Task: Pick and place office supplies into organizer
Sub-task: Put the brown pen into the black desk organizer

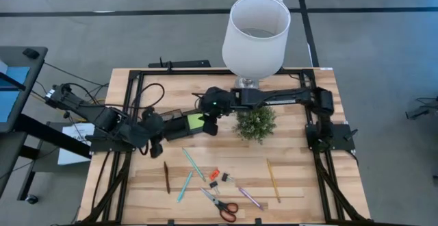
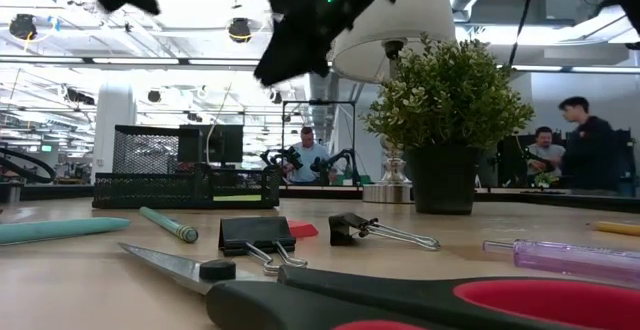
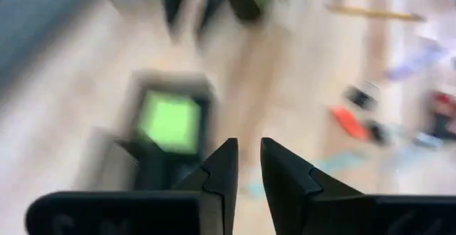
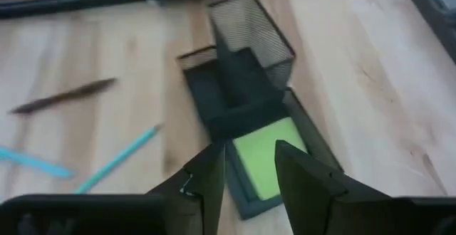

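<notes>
We see the right gripper [image 4: 246, 167], blunt dark fingers parted and empty, above the black wire-mesh organizer [image 1: 179, 123], whose low square tray holds the flat lime sticky-note pad [image 4: 267, 153]. At its nine o'clock, the left gripper [image 3: 248, 165] shows a narrow gap, holding nothing.

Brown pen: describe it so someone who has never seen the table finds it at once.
Start at the white lamp at the table's far edge, then drop to the loose supplies scattered along the near edge. The brown pen is the leftmost of them, lying alone on bare wood beside two teal pens. It is the only dark brown one, and shorter than the yellow pencil.
</notes>
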`<state>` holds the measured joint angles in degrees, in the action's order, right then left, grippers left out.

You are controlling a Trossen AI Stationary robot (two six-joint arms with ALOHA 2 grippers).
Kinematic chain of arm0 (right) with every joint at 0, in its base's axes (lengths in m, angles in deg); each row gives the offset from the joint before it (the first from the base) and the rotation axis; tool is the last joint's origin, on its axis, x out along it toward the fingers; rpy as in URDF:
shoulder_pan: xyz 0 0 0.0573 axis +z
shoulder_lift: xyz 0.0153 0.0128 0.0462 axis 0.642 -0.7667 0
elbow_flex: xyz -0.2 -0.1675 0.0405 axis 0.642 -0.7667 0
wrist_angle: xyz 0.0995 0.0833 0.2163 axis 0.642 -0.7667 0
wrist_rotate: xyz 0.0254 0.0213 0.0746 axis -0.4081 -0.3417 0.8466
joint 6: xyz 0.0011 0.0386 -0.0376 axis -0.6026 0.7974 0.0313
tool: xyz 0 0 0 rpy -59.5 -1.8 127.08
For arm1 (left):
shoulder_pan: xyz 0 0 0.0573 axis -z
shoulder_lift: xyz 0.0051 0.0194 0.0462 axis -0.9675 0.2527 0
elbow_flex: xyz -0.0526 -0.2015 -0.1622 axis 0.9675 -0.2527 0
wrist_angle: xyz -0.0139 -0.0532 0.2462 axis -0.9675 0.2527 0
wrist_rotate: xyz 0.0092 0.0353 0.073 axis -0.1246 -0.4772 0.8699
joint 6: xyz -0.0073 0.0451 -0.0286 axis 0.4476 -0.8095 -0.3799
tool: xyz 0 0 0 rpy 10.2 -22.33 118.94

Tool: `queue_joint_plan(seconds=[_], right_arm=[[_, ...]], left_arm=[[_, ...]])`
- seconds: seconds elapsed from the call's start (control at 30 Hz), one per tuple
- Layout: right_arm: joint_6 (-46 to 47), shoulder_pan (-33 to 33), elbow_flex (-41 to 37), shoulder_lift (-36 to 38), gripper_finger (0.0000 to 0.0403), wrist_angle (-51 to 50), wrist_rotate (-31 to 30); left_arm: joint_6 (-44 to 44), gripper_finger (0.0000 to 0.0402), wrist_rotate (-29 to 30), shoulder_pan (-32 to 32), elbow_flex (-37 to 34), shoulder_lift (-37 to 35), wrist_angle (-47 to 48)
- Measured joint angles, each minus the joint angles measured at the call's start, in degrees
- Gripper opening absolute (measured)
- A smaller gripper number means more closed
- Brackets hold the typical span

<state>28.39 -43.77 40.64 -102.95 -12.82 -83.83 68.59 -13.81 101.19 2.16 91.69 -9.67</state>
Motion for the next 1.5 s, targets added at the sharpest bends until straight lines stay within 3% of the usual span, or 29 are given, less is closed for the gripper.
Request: queue_joint_plan(seconds=[0.07,0.23,0.4,0.6,0.73,0.93,1.17,1.5], right_arm=[[-0.8,1.0,0.0,2.2,0.0116,0.5,0.2],[-5.9,4.1,0.0,6.4,0.0115,0.5,0.4],[-8.0,6.4,0.0,10.3,0.0115,-1.3,0.3],[-9.0,8.3,0.0,13.7,0.0115,-11.0,0.2],[-9.0,9.6,0.0,13.7,0.0115,-15.6,0.2],[-9.5,10.9,-0.1,13.0,0.0115,-17.6,0.2],[-12.1,11.1,0.0,13.5,0.0115,-17.9,0.2],[-16.5,9.5,0.0,13.5,0.0115,-20.1,0.2]], left_arm=[[4.4,0.0057,-6.3,0.0,-1.4,0.9,1.1],[20.1,0.0057,-12.8,0.0,-6.1,3.0,3.5],[33.7,0.0057,-23.3,1.5,-8.8,6.7,3.3],[45.5,0.0057,-34.8,5.6,-9.6,14.3,-6.8],[56.1,0.0057,-36.6,8.9,-9.6,20.5,-14.9],[65.7,0.0057,-39.0,12.6,-9.6,29.1,-18.1],[64.6,0.0075,-37.8,13.7,-9.6,35.0,-23.9],[65.8,0.0144,-37.1,12.9,-9.6,35.7,-26.4]])
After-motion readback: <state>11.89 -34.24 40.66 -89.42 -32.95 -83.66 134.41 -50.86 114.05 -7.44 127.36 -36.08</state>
